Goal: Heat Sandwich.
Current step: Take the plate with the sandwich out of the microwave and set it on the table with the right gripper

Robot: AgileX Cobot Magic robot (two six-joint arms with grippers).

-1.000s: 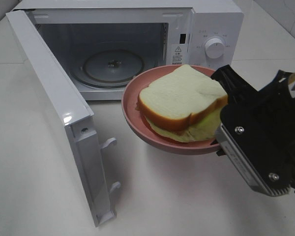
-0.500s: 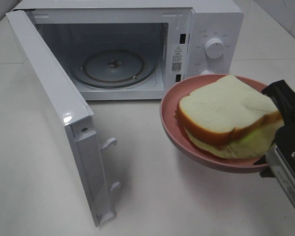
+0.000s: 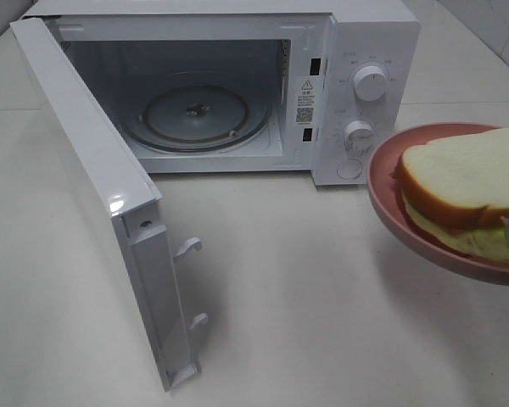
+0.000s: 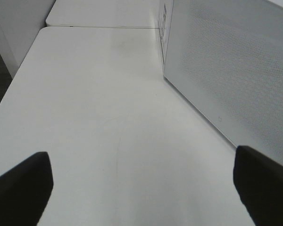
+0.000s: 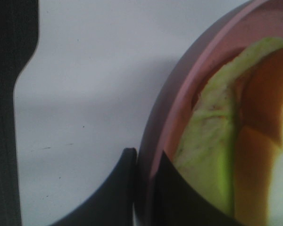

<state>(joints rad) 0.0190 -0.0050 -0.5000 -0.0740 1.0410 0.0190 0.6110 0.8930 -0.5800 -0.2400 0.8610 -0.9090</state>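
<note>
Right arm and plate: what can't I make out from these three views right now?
- Right gripper: the high view's right edge cuts off all but a sliver; the wrist view shows its jaws pinching the plate rim.
- Sandwich: right part cut off by the high view's edge; blurred in the wrist view.
- Left gripper: only two dark fingertips show, wide apart; absent from the high view.
- Microwave dial labels: too small to read.
</note>
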